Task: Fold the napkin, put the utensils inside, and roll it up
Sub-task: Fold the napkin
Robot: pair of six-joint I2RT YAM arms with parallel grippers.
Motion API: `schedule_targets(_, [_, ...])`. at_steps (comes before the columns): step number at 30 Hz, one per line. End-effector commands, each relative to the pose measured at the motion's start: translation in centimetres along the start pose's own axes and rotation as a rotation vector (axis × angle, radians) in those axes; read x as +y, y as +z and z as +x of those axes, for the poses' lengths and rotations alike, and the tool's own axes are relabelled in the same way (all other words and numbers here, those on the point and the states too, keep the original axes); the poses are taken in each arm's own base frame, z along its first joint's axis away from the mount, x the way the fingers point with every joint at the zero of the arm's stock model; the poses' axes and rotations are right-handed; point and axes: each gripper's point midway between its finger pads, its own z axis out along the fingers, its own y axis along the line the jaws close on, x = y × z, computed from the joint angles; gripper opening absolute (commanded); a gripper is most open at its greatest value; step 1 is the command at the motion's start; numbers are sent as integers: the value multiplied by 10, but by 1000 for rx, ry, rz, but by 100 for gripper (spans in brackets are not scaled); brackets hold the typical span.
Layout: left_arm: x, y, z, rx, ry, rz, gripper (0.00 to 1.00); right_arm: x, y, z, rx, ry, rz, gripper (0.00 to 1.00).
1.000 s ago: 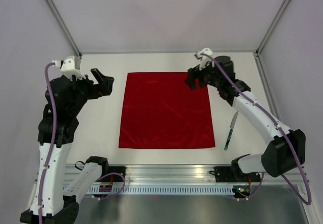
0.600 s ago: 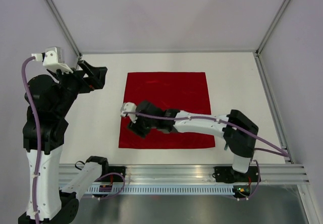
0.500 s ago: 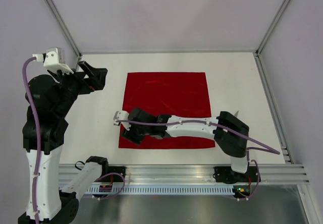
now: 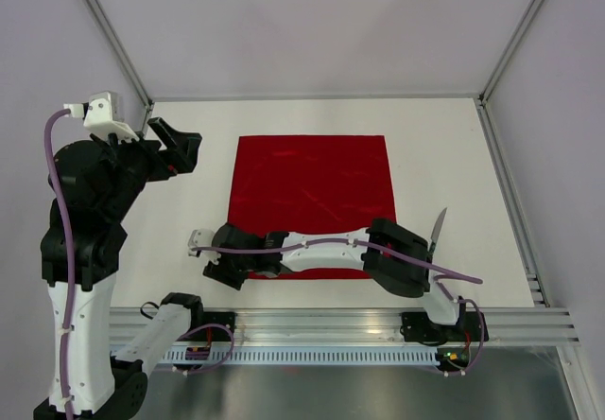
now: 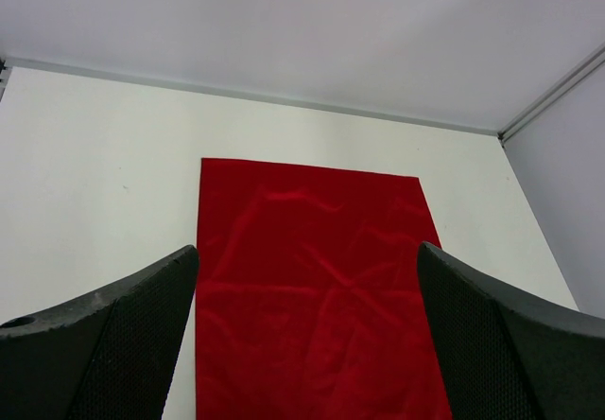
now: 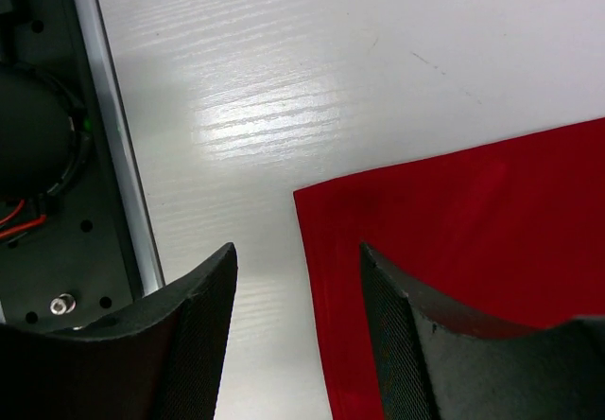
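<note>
Only the top view shows the knife (image 4: 438,224), beside the right arm (image 4: 392,254); right wrist view shows right gripper (image 6: 298,250) part-open astride napkin (image 6: 454,221) corner; left gripper (image 5: 307,248) wide.

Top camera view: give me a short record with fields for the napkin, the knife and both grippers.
napkin: red, spread flat, unfolded on the table
knife: on the table right of the napkin, handle hidden by the right arm
left gripper: open, empty, raised left of the napkin
right gripper: low at the napkin's near-left corner, jaws apart either side of the cloth edge, not pinching it
fold: not started
</note>
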Motion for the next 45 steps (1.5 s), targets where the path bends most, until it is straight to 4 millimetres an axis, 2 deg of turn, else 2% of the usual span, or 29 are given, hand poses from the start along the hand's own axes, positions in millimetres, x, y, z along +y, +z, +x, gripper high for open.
schedule_targets(1, [-4, -7, -7, -14, -25, 9, 100, -5, 9, -7, -3, 38, 29, 61])
schedule_targets(5, [-3, -7, -5, -8, -19, 7, 100, -10, 23, 1, 20, 38, 57, 61])
schedule_targets(21, [5, -2, 11, 26, -2, -12, 100, -18, 41, 25, 91, 24, 101, 60])
schedule_targets(27, [6, -2, 13, 24, 3, -13, 100, -21, 44, 29, 100, 25, 111, 49])
schedule_targets(33, [7, -1, 17, 28, 8, -14, 100, -22, 43, 30, 111, -7, 111, 32])
schedule_targets(38, [8, 1, 19, 31, 9, -15, 100, -25, 39, 23, 104, -7, 111, 22])
schedule_targets(45, [9, 2, 18, 26, 11, -16, 100, -24, 23, -3, 56, 0, 96, 11])
